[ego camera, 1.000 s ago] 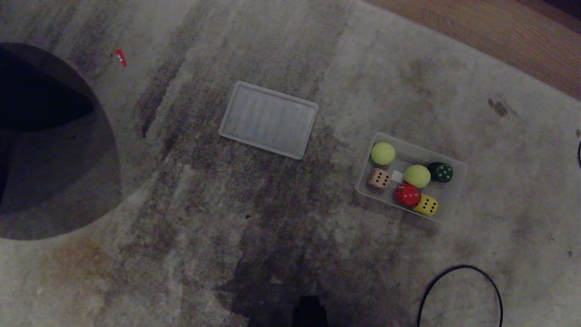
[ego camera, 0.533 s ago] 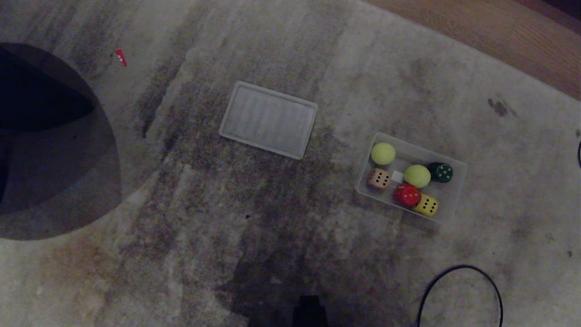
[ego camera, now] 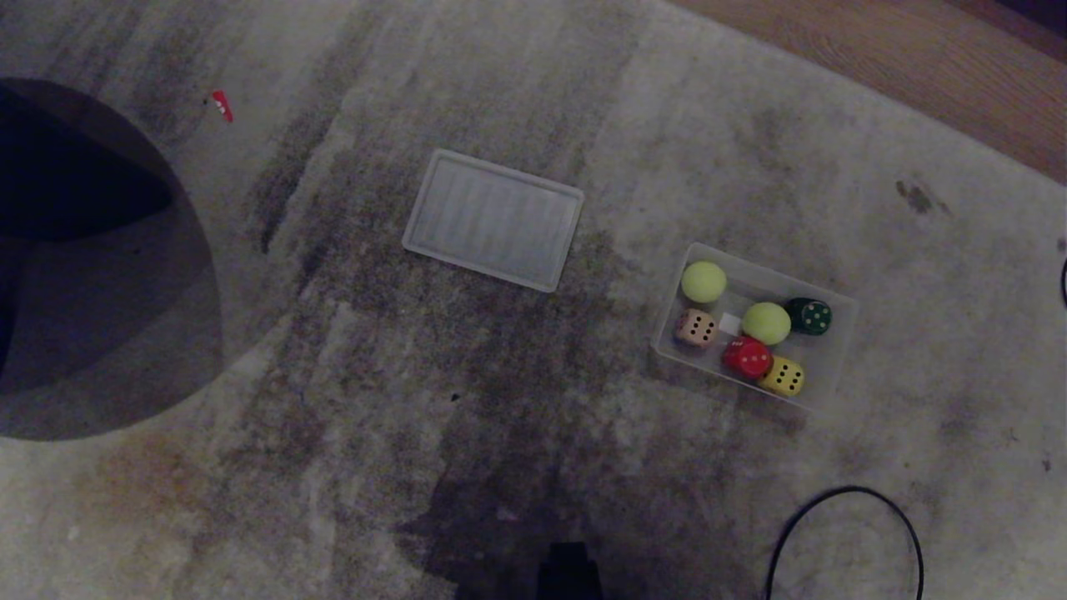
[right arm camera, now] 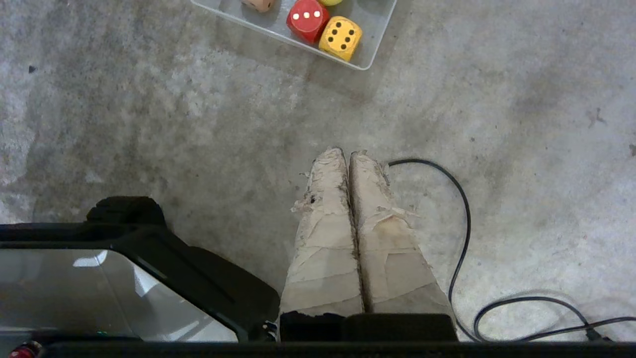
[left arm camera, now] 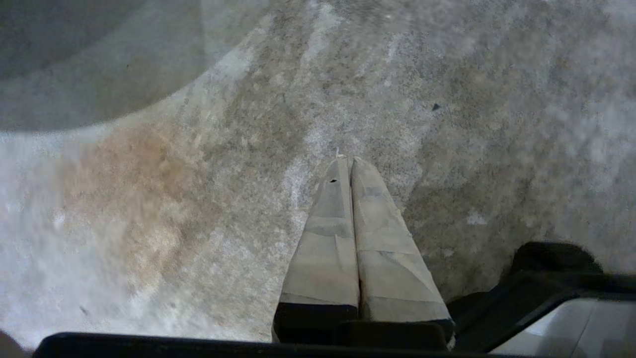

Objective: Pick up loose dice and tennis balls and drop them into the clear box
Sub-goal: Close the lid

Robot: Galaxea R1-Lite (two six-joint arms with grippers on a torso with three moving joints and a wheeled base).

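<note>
both sets of jaws are pressed together and hold nothing. the left jaws (left arm camera: 350,160) hang over bare rug (left arm camera: 149,174), and nothing of the task is near them. the right jaws (right arm camera: 348,153) hang over the rug too, with a black cable (right arm camera: 459,199) just beside them.

the box (ego camera: 834,358) sits well ahead of the right jaws. from the right wrist you can see only its near edge, with the red die (right arm camera: 307,14) and the yellow die (right arm camera: 340,35) touching each other inside.

nothing has changed in the last second. in the head view the box, the toys and the lid (ego camera: 493,218) lie just where they were. neither arm shows there.

all the toys are in the box: two balls (ego camera: 703,282), the pink die (ego camera: 696,327), the red one, the yellow one and the green die (ego camera: 809,316). no die or ball lies loose on the rug.

so the job looks done. both arms look tucked back near the robot, empty, as if resting. the lid lies flat on the rug, far off to the left side of the right jaws, well apart from the box. the task does not ask for it.
</note>
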